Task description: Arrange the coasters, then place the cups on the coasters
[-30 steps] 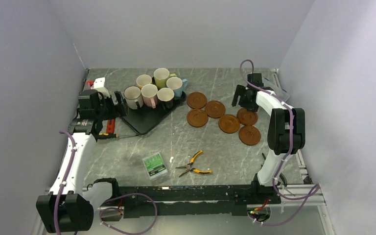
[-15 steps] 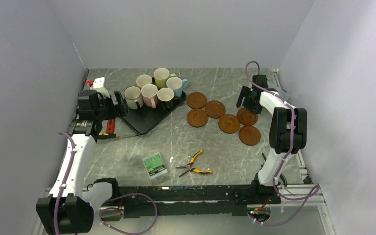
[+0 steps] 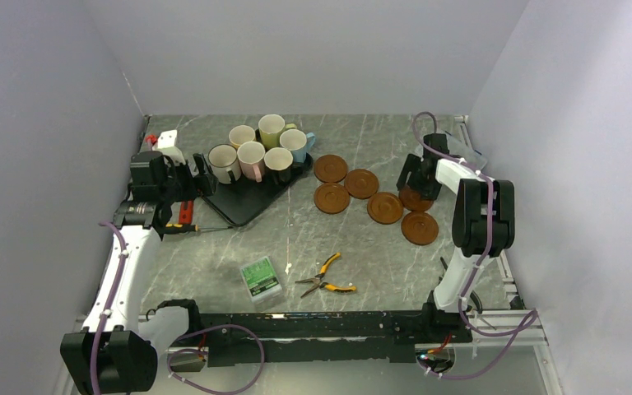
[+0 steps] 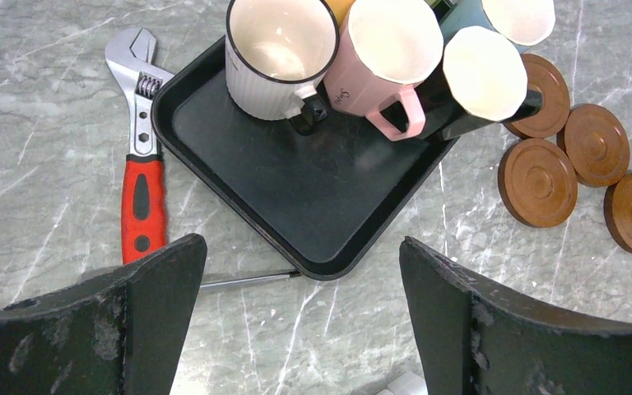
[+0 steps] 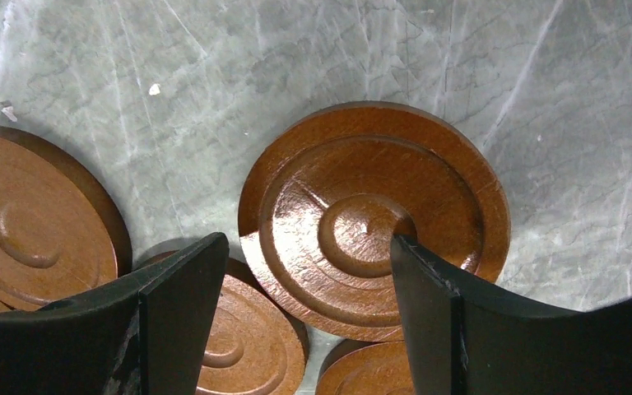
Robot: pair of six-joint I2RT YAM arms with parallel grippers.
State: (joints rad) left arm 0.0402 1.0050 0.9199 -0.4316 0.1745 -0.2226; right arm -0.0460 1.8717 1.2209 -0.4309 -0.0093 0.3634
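Note:
Six reddish-brown coasters lie right of centre; the nearest one (image 3: pixel 420 228) and a middle one (image 3: pixel 385 207) show whole. My right gripper (image 3: pixel 417 188) hangs open low over the rightmost far coaster (image 5: pixel 374 218). That coaster lies flat, touching two neighbours, and one finger (image 5: pixel 461 321) overlaps it while the other (image 5: pixel 173 313) stands beside its rim. Six cups crowd the far end of a black tray (image 4: pixel 321 189): cream-white (image 4: pixel 280 49), pink (image 4: pixel 383 58), black (image 4: pixel 481 78), light blue (image 3: pixel 296 145), yellow-green (image 3: pixel 271 129), yellow-orange (image 3: pixel 241 136). My left gripper (image 4: pixel 303 280) is open and empty above the tray's left corner.
A red-handled wrench (image 4: pixel 140 164) lies left of the tray, with a screwdriver shaft (image 4: pixel 247 281) at its near corner. Yellow pliers (image 3: pixel 322 277) and a green box (image 3: pixel 261 277) lie toward the near edge. A white part of my left arm sits far left. Walls close in on both sides.
My right gripper has come nearer and lower, from beyond the coasters to just over the rightmost far one, its jaws slightly narrower. The left arm has not moved.

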